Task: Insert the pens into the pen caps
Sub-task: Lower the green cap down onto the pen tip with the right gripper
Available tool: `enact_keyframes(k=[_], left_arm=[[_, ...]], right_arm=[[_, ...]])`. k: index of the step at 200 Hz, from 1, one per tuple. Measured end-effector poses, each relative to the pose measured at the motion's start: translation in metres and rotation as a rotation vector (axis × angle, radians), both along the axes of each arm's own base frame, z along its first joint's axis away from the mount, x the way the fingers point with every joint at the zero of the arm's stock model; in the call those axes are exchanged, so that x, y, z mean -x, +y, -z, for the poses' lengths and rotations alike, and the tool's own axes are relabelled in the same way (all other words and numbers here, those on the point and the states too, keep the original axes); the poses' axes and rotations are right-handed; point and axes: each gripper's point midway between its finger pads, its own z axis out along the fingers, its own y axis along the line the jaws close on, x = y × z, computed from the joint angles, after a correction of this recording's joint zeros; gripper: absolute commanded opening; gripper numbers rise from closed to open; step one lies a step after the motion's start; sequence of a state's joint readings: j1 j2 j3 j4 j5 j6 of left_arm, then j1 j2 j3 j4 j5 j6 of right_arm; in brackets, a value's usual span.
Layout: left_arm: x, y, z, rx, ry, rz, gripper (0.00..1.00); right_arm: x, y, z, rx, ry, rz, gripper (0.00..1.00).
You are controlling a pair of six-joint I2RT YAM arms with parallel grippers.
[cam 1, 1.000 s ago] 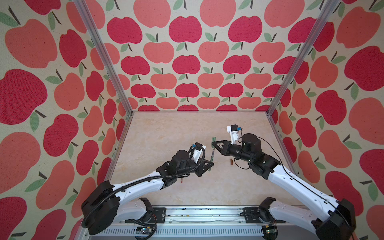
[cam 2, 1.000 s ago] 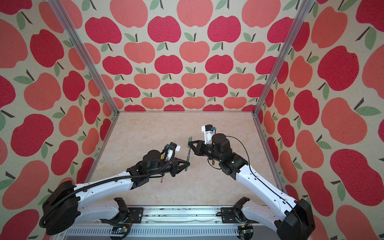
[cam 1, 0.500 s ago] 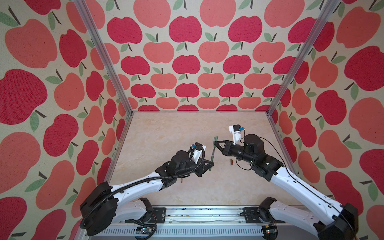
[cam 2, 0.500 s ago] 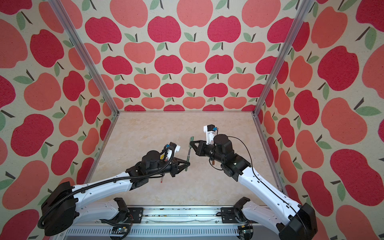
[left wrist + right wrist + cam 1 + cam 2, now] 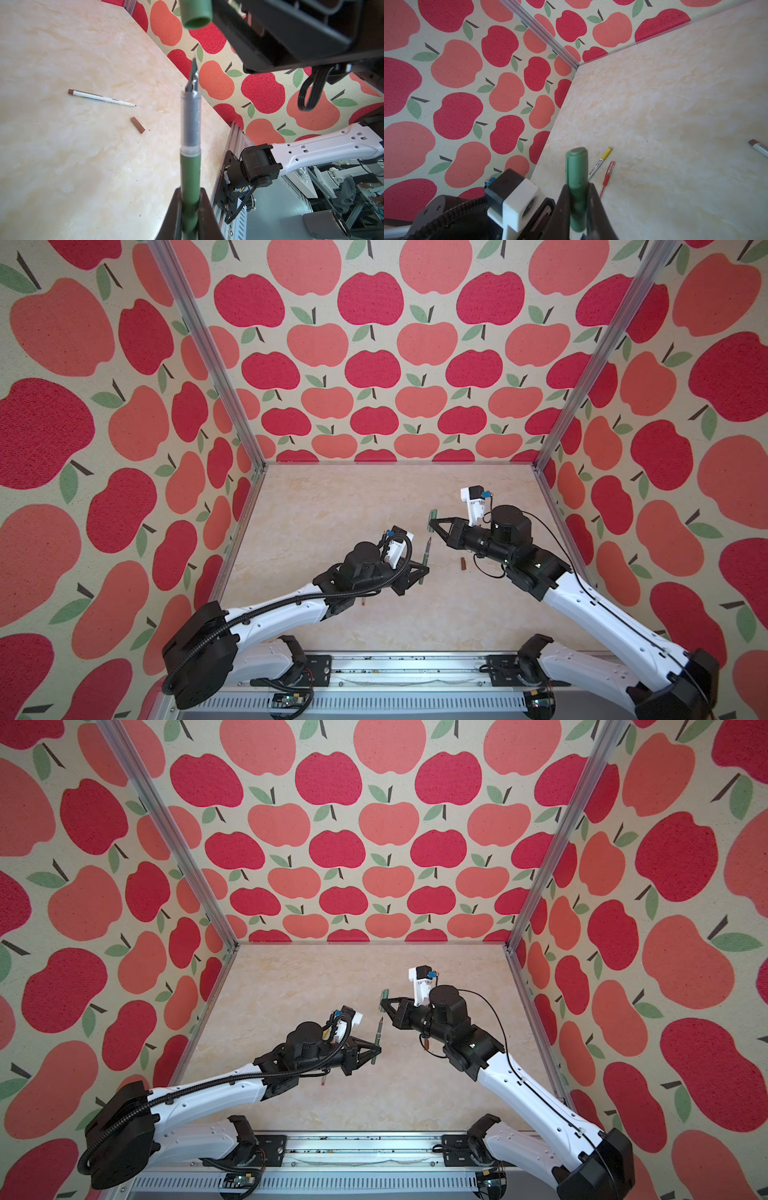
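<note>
1. Left jaws clamp the dark green pen (image 5: 426, 560), nib pointing far, above the bench (image 5: 332, 510).
2. Right jaws pinch the green cap (image 5: 432, 514) just beyond the nib, apart.
3. Brown cap (image 5: 464, 563) lies right of them.

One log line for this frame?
phase: pre-insert | left gripper: shut on green pen | right gripper: shut on green cap | nib faces cap mouth, apart | brown cap: loose on table
</note>
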State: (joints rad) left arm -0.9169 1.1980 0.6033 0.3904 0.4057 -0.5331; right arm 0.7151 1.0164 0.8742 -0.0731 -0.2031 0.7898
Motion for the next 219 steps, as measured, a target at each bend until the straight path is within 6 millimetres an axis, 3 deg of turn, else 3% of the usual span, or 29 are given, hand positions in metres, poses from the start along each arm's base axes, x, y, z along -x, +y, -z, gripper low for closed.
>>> enact_keyframes(k=[104, 219], left_arm=[[-0.001, 0.000, 0.000, -0.001, -0.002, -0.006, 0.00], [-0.005, 0.001, 0.000, -0.004, -0.010, -0.027, 0.00]], right_arm=[[0.004, -0.003, 0.013, 0.017, 0.022, -0.002, 0.14], [0.013, 0.005, 0.015, 0.009, 0.027, -0.030, 0.13]])
